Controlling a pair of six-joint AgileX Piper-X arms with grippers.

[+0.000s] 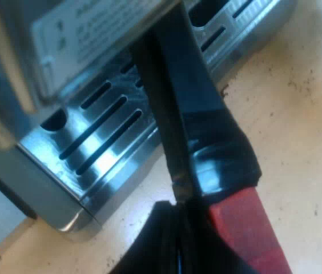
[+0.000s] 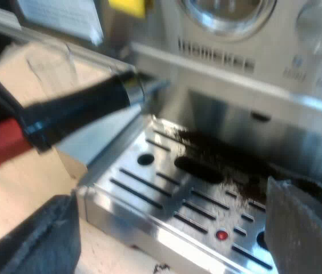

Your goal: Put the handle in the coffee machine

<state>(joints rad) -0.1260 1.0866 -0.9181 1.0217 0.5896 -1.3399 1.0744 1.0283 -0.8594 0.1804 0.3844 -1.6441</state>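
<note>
Beige counter (image 1: 301,85), perhaps a measuring glass (image 2: 49,64)

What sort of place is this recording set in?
Most likely a coffee-making bench: an espresso machine with a steel drip tray dusted with coffee grounds, a dark handle with a red end at its front, all on a pale speckled counter.

Left wrist view very close over the handle (image 1: 206,137), facing steeply down onto a corner of the drip tray (image 1: 107,162) and the counter (image 1: 298,103), right wrist view low and near, facing the espresso machine (image 2: 224,51) front across the slotted drip tray, both sharing handle and drip tray
</note>
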